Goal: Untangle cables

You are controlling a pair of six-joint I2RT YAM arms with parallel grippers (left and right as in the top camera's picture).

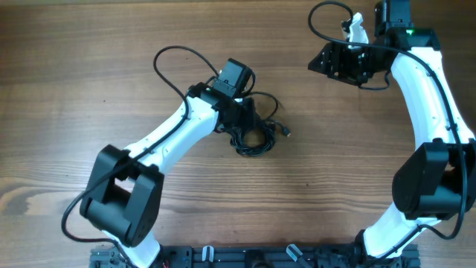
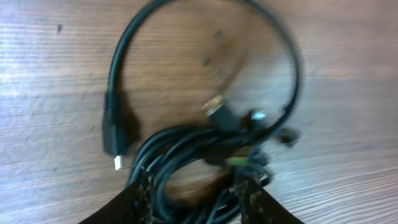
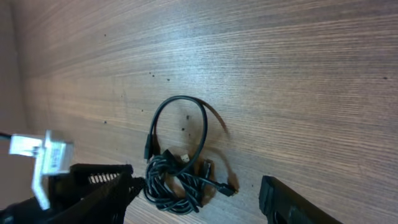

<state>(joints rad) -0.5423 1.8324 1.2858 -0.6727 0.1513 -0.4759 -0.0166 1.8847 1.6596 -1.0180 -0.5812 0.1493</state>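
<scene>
The cables (image 1: 262, 140) lie in a small black tangle near the middle of the table, with one plug (image 1: 286, 132) sticking out to the right. My left gripper (image 1: 248, 125) is just above the tangle. In the left wrist view its two fingers stand apart around the coiled bundle of cables (image 2: 186, 149), with bare wood showing between them. A single cord loops away above, ending in a plug (image 2: 115, 140). My right gripper (image 1: 336, 61) hovers open at the far right, well away. From there the cables (image 3: 177, 180) show small and far off.
The left arm's own thick cable (image 1: 172, 63) arcs over the table at the upper left. A white tag (image 1: 358, 30) sticks up from the right gripper. Bare wooden table (image 1: 89, 89) surrounds the tangle.
</scene>
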